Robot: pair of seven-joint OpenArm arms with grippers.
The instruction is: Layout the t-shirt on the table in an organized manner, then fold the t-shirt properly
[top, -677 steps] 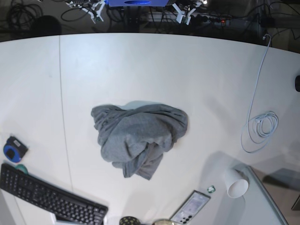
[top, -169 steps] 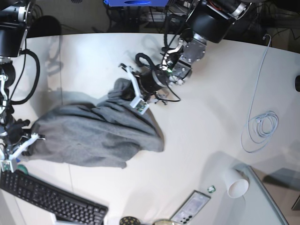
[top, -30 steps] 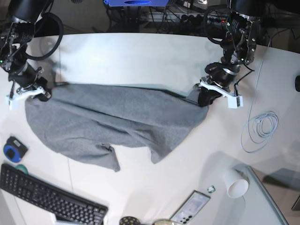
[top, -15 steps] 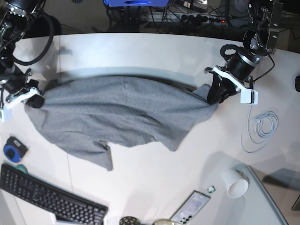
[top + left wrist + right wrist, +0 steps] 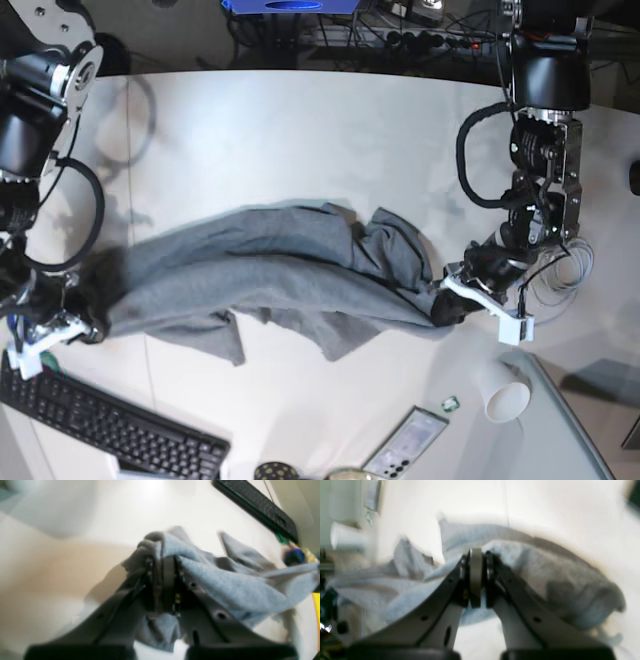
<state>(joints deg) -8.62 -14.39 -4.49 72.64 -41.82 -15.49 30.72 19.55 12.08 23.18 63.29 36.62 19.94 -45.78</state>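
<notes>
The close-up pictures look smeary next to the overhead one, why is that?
Left wrist view: the t-shirt and keyboard are blurred, the table glares white. Right wrist view: equally soft, washed out above. Base view: sharp, evenly lit, edges curved by the lens.

Keyboard (image 5: 105,425), paper cup (image 5: 503,392), coiled white cable (image 5: 560,270).

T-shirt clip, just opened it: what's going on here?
A two-armed robot is spreading out a grey t-shirt on the white table. The left gripper is shut on one end of the shirt and the right gripper is shut on the other, so the cloth is stretched between them across the tabletop. It is still bunched and wrinkled in the middle, not yet flat, and no fold has been made.
</notes>
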